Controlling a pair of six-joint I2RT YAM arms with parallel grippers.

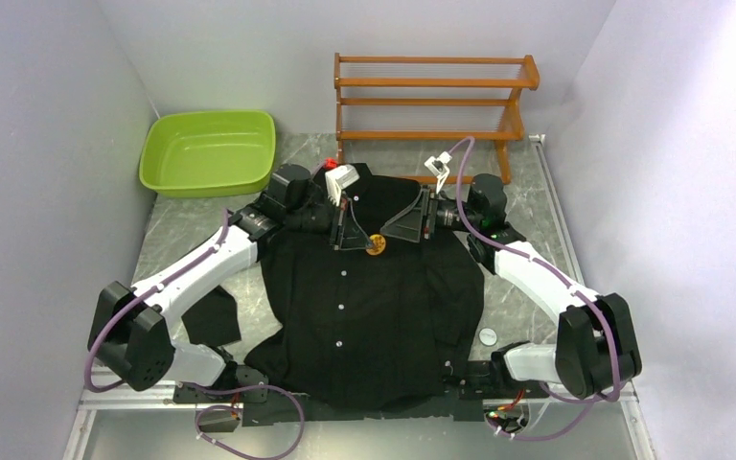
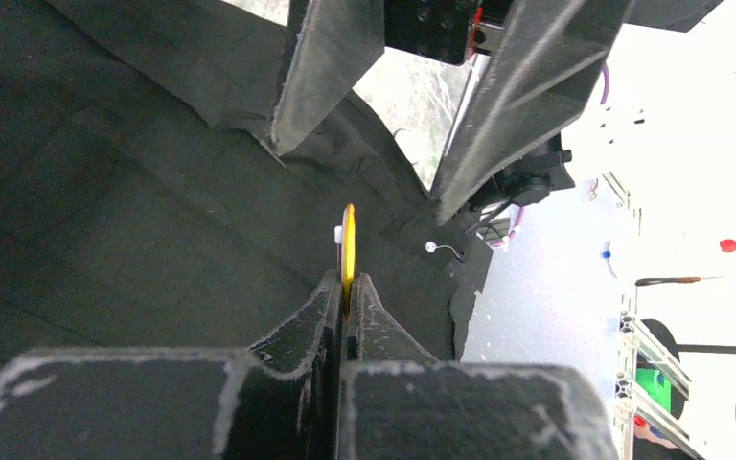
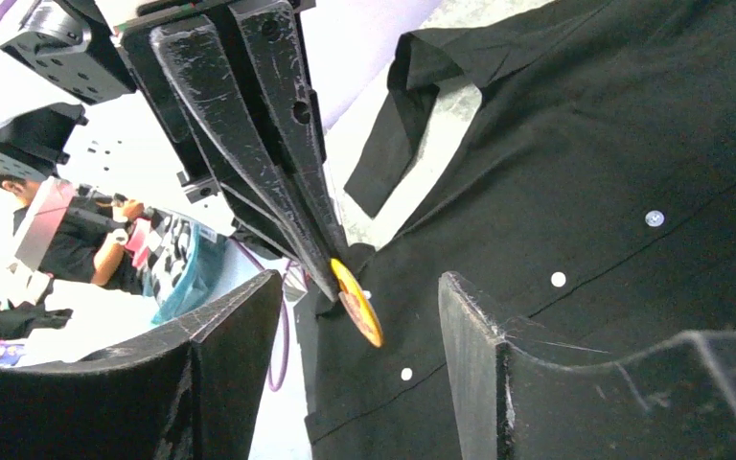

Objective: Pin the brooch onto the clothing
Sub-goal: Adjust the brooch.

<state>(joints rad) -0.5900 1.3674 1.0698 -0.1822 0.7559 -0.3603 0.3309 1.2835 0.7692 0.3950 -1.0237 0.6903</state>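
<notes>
The black shirt lies flat on the table, collar toward the back, small white buttons down its front. My left gripper is shut on the round orange brooch, pinching its edge and holding it high above the chest of the shirt. In the left wrist view the brooch shows edge-on between the closed fingertips. In the right wrist view it hangs from the left fingers. My right gripper is open, its jaws spread wide beside the brooch, not touching it.
A green basin stands at the back left. A wooden rack stands at the back centre. A small white round cap lies on the table right of the shirt. A shirt sleeve spreads out at the left.
</notes>
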